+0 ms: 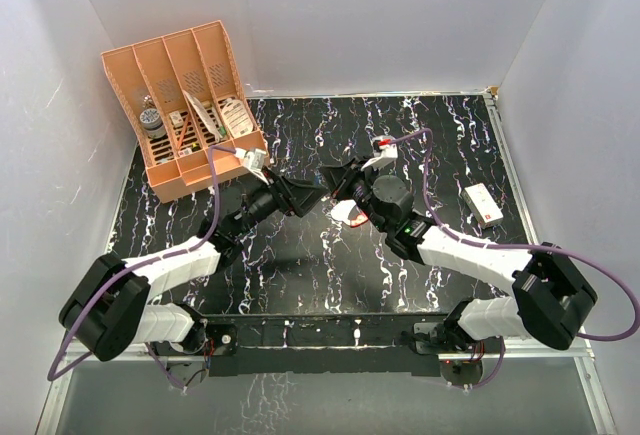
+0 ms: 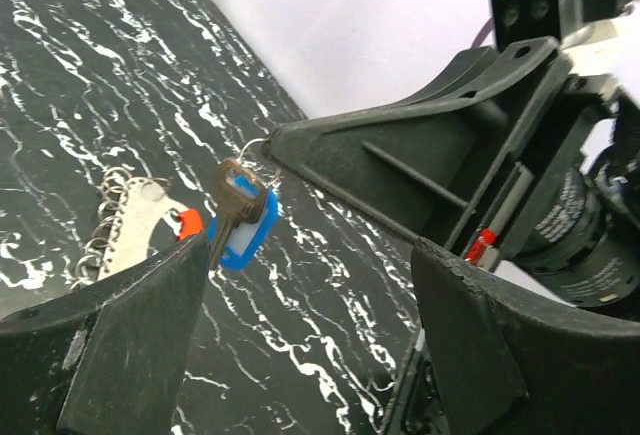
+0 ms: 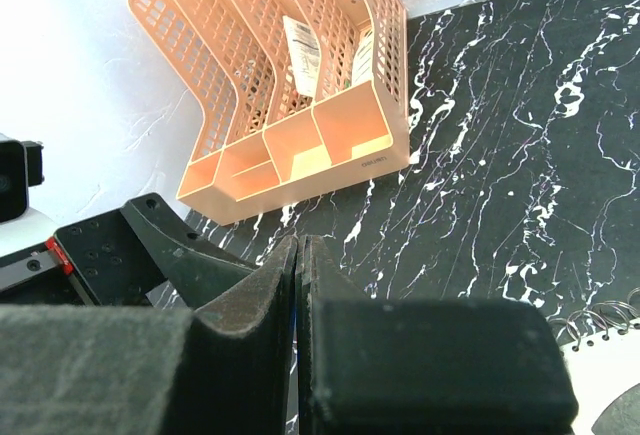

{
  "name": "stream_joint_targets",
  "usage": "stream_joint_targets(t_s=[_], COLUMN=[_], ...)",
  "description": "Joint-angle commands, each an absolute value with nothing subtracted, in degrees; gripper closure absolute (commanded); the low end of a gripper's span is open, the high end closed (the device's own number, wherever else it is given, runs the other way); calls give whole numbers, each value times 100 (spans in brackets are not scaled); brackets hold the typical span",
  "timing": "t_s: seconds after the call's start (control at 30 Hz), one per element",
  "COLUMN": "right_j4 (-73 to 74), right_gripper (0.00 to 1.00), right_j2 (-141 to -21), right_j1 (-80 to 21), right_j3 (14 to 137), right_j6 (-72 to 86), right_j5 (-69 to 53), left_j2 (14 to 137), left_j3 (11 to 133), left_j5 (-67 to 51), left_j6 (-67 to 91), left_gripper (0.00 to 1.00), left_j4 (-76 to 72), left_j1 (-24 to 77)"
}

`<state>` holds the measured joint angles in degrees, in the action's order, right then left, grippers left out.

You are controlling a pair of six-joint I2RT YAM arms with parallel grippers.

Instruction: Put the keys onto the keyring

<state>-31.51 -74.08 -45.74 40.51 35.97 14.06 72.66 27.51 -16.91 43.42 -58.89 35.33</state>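
We are seeing the key (image 2: pixel 238 217) best in the left wrist view, dangling centre-left from the right gripper (image 3: pixel 300 247), whose fingers are pinching shut on its small ring. It is hanging nearly upright, blade slanting lower left, above the wide-spread left gripper (image 2: pixel 310 255) and just right of the spiral notepad.

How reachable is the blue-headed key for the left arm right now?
Probably reachable: the key hangs from the shut right gripper, just ahead of the open left gripper, with nothing visible between them.
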Motion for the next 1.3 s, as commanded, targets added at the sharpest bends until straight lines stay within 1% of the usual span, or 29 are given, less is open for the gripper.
stream_joint_targets(t_s=[0.0,0.33,0.43,0.73,0.83,1.13,1.27], right_j4=[-3449,-3314,-3332,-3455,-3502,-3689,-3796], right_gripper=[100,100,100,100,100,100,100], right_j2=[-7281,-7099,-7056,-6805,-6718,-6654,-6637], right_j1=[-4579,-4579,-4579,-4563,-4536,-4500,-4492], right_j3=[4351,4227,4151,3880,3791,3612,3563], right_j6=[3644,3768,3770,3575,3559,3625,3654], right_j5=[1453,1407,1377,1419,1366,1242,1256], left_j2=[7094,7027,6948,6721,6782,7985,8368], left_j3=[2936,3077,2926,2598,2526,2470,2440], left_j5=[-1403,-681,-592,-853,-1066,-1681,-1732], left_j6=[3599,2710,2801,3637,4143,5578,5973], left_gripper=[21,22,22,20,20,22,23], left_j4=[-5518,-5001,-5280,-6091,-6461,-8440,-8977], left_j1=[3625,3751,3753,3727,3565,3267,3221])
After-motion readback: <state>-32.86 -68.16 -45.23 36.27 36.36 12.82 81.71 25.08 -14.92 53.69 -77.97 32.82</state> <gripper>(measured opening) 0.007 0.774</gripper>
